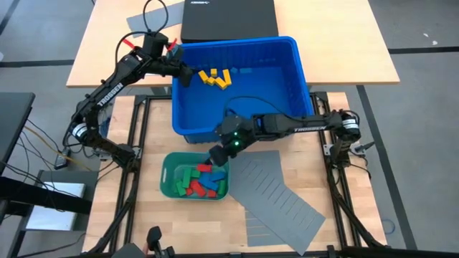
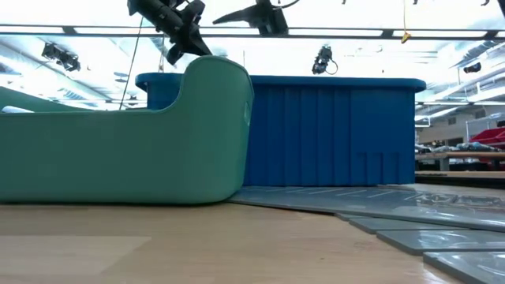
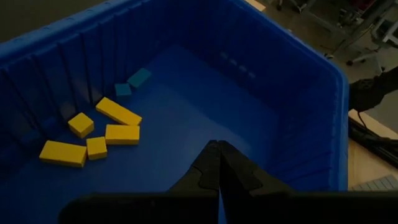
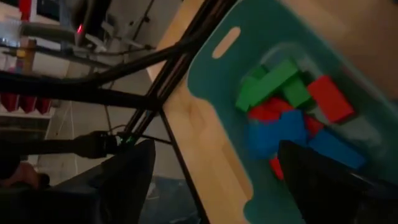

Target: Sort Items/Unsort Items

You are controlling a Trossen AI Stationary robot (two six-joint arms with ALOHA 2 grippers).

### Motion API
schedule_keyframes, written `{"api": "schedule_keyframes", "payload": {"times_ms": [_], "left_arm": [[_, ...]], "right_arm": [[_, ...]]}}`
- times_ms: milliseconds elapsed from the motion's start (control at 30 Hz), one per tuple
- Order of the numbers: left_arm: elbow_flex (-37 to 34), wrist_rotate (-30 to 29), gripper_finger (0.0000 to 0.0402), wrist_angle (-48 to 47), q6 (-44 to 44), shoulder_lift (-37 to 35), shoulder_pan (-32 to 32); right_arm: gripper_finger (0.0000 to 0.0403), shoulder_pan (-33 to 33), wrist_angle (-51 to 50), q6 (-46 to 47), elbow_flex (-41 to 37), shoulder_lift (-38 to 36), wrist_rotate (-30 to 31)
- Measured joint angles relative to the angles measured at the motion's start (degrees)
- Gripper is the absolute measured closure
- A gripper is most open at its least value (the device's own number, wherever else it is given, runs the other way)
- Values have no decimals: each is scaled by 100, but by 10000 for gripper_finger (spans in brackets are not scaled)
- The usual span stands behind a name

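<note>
Several yellow blocks (image 1: 215, 77) and two small blue-green ones (image 3: 132, 83) lie on the floor of a big blue bin (image 1: 305, 79), near its far left corner. My left gripper (image 1: 189, 74) hangs shut above the bin's left side, holding nothing; its closed fingertips (image 3: 217, 165) point toward the bin floor. Red, green and blue blocks (image 1: 203, 179) lie heaped in a teal tray (image 1: 166, 175) in front of the bin. My right gripper (image 1: 214, 155) hovers open above the tray's far right corner, slanting down at the heap (image 4: 292, 118), nothing between its fingers.
A grey slotted sheet (image 1: 276, 201) lies flat to the right of the tray, just in front of the bin. A black case (image 1: 228, 18) stands behind the bin on the far table. Bare wood shows at the table's near left and near right.
</note>
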Motion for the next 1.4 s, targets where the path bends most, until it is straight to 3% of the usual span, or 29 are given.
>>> {"api": "schedule_keyframes", "payload": {"times_ms": [333, 600, 800, 967, 1133, 1400], "left_arm": [[0, 81, 396, 8, 18, 0, 0], [0, 85, 396, 0, 20, 0, 0], [0, -102, 396, 54, 17, 0, 0], [0, -489, 396, 274, -167, 0, -38], [0, -554, 396, 572, -276, 0, -76], [0, -564, 396, 517, -587, 0, -76]], "right_arm": [[87, -928, -41, -482, 2, -234, 272], [94, -2756, -226, -1750, 2, -318, 417], [95, -4191, -523, -2860, -163, -318, 1755], [95, -5092, 110, -3011, -736, -320, 1767], [95, -5234, 903, -2845, -1449, -313, 1383], [95, -4706, 2279, -2319, -1729, -305, 1717]]}}
